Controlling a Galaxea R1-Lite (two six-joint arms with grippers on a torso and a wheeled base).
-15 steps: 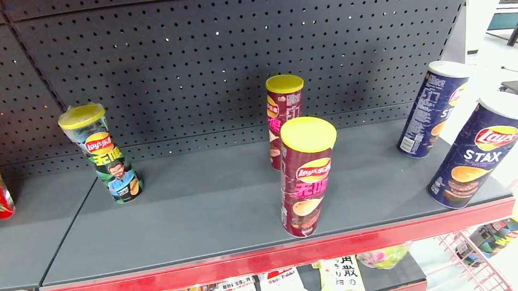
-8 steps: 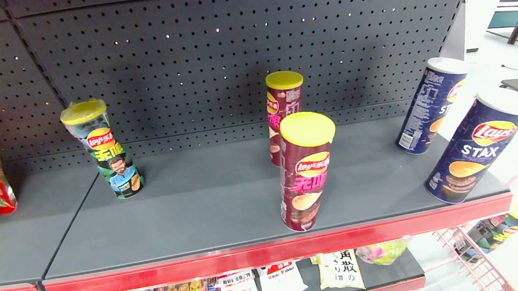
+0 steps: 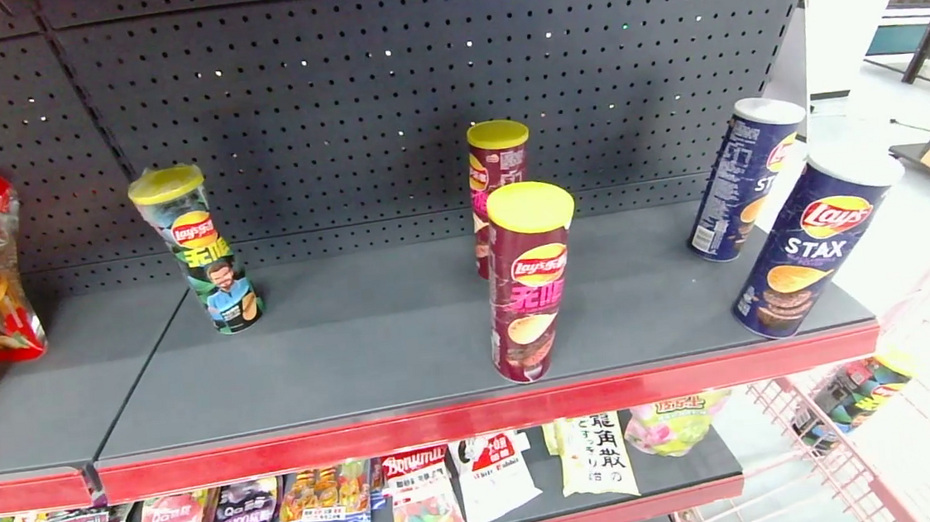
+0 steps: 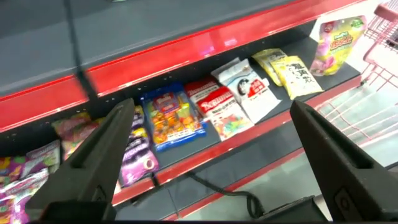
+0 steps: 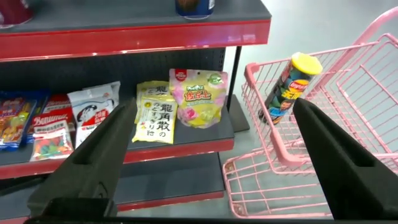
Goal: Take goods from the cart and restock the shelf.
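Pink wire of the cart (image 3: 828, 448) came further into the head view during the last second, and the whole picture slid: the camera moved, not the goods. The cans on the shelf (image 3: 372, 343) kept their places: the green can (image 3: 199, 253) alone at the left, the maroon cans (image 3: 529, 281) in the middle, the blue cans (image 3: 812, 242) at the right. One more can (image 5: 290, 84), with a yellow lid, leaned in the cart's corner, near the lower shelf. The left gripper (image 4: 211, 109) and the right gripper (image 5: 214, 106) were both spread wide and held nothing. We judged that the robot was turning toward the cart for the next pick.
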